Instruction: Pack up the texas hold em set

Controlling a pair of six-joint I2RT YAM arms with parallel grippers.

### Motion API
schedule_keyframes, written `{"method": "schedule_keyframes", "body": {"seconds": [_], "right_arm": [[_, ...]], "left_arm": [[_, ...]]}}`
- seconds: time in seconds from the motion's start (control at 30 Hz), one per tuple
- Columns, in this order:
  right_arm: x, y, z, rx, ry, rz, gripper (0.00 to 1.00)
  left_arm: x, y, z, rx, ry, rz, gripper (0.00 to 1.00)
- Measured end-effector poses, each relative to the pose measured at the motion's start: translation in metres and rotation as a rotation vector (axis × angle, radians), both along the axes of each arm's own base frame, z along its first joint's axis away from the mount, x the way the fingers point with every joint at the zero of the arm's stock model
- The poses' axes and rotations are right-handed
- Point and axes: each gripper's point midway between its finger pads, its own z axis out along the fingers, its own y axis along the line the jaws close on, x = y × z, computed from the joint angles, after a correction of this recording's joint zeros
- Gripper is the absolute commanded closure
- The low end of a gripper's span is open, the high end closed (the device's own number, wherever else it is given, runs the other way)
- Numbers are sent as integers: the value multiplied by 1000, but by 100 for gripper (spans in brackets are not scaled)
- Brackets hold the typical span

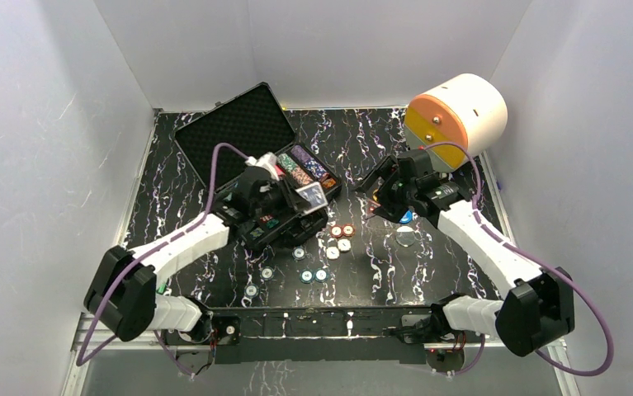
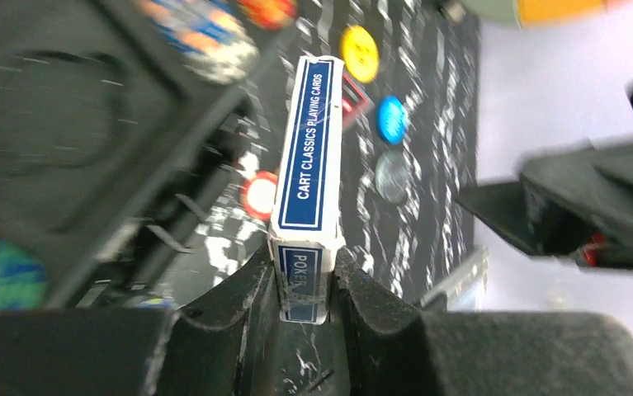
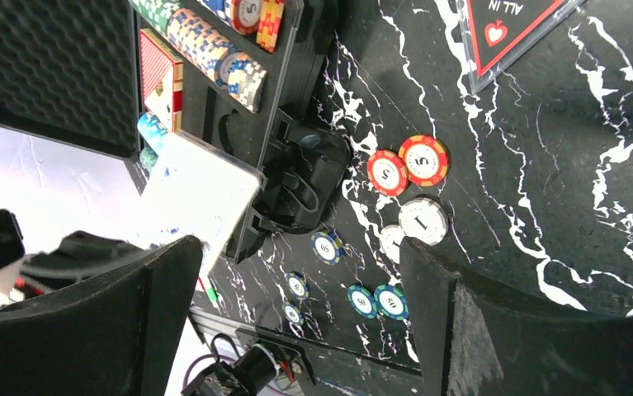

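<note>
The black case (image 1: 232,132) lies open at the back left, its tray (image 3: 292,74) holding rows of chips (image 1: 304,167) and a red card deck (image 3: 160,78). My left gripper (image 2: 304,285) is shut on a blue card deck (image 2: 309,148) and holds it above the case's front-right edge; the deck also shows in the top view (image 1: 311,195). My right gripper (image 3: 296,289) is open and empty, hovering right of the case (image 1: 377,195). Several loose chips (image 1: 339,238) lie on the table in front of the case. A yellow button (image 2: 360,54) and a blue button (image 2: 391,120) lie beyond the deck.
A big white cylinder with orange-yellow drawers (image 1: 457,115) stands at the back right. A clear "ALL IN" triangle (image 3: 511,29) and a grey disc (image 1: 406,238) lie near my right gripper. The case handle (image 3: 304,177) juts towards the loose chips. White walls surround the table.
</note>
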Motion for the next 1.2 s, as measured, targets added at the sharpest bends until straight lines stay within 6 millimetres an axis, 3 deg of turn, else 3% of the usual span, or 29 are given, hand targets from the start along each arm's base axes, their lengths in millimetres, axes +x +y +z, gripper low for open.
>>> {"method": "schedule_keyframes", "body": {"seconds": [0.17, 0.27, 0.7, 0.73, 0.83, 0.93, 1.0, 1.03, 1.2], "right_arm": [[0, -5, 8, -16, -46, 2, 6], [-3, -5, 3, -19, -36, 13, 8], [-10, 2, -4, 2, 5, 65, 10], [-10, 3, -4, 2, 6, 65, 10], [-11, 3, -5, 3, 7, 65, 10], [-11, 3, -4, 4, 8, 67, 10], [-11, 3, -4, 5, 8, 67, 10], [-11, 3, -5, 5, 9, 67, 10], [-11, 3, -5, 5, 9, 67, 10]], "left_arm": [[29, 62, -12, 75, 66, 219, 100], [32, 81, -24, 107, 123, 276, 100], [34, 71, -44, 73, 205, 244, 100], [36, 69, -45, 61, 207, 241, 97], [49, 60, -47, 49, 222, 228, 64], [52, 66, -50, 107, 233, 229, 37], [52, 73, -51, 178, 243, 232, 29], [58, 79, -39, 228, 215, 231, 29], [60, 92, -31, 314, 195, 245, 30]]}}
